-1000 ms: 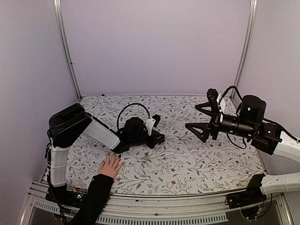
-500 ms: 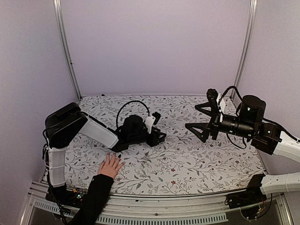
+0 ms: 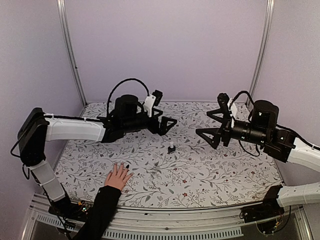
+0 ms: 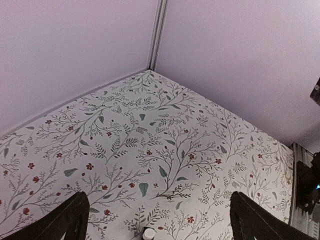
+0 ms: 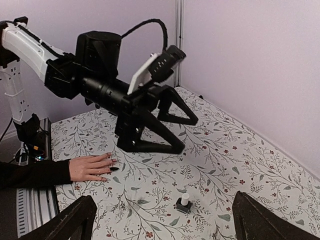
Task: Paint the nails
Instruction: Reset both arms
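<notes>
No writing can be read; any label on the bottle (image 5: 183, 204) is too small to tell.

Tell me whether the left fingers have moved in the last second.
Yes. The left fingers rose almost straight up, leaving the bottle behind.

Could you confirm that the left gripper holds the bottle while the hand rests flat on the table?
Not quite: the right wrist view shows the left gripper open and empty, the bottle standing on the table. The hand does rest flat.
</notes>
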Controlling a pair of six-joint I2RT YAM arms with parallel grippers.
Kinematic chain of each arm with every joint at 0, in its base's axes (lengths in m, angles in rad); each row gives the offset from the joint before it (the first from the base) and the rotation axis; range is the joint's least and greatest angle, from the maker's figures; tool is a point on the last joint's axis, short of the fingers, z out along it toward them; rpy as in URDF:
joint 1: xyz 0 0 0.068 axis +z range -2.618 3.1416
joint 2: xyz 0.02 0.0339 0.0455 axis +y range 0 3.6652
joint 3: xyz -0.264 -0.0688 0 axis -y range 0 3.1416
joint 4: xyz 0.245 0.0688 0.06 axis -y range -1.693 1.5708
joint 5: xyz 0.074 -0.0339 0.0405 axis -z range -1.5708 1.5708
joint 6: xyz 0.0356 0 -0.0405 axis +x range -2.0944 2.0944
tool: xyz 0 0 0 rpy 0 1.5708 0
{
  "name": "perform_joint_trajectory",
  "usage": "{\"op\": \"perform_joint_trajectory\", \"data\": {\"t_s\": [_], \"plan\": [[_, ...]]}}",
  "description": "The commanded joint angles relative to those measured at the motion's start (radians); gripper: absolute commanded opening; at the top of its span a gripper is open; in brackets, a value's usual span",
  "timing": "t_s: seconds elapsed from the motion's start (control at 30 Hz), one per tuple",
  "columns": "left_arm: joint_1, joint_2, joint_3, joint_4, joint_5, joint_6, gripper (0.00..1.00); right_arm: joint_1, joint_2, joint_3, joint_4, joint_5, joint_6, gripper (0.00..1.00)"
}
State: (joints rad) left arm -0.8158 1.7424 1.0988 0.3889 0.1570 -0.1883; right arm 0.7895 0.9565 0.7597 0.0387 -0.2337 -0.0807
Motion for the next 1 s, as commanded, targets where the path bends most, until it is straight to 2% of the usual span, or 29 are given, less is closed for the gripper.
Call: {"op": "perform_joint_trajectory", "data": {"t_s": [0.0, 0.2, 0.27, 0.5, 0.8, 0.97], "plan": [[0.115, -0.135, 0.023, -0.169, 0.032, -0.053, 1.0, -0.083, 0.019, 0.014, 0.077, -0.041, 0.068, 0.99], [0.235, -0.292, -0.046, -0.313, -0.053, -0.123, 1.0, -0.244, 0.033, -0.075, 0.168, -0.11, 0.184, 0.99], [0.259, -0.341, -0.106, -0.314, -0.11, -0.134, 1.0, -0.297, 0.036, -0.114, 0.204, -0.139, 0.232, 0.99], [0.313, -0.45, -0.286, -0.267, -0.154, -0.174, 1.0, -0.405, 0.037, -0.231, 0.293, -0.17, 0.307, 0.99], [0.312, -0.388, -0.332, -0.268, -0.229, -0.21, 1.0, -0.424, 0.019, -0.34, 0.38, -0.149, 0.332, 0.99], [0.314, -0.354, -0.333, -0.236, -0.218, -0.201, 1.0, -0.424, 0.011, -0.349, 0.382, -0.148, 0.334, 0.99]]}}
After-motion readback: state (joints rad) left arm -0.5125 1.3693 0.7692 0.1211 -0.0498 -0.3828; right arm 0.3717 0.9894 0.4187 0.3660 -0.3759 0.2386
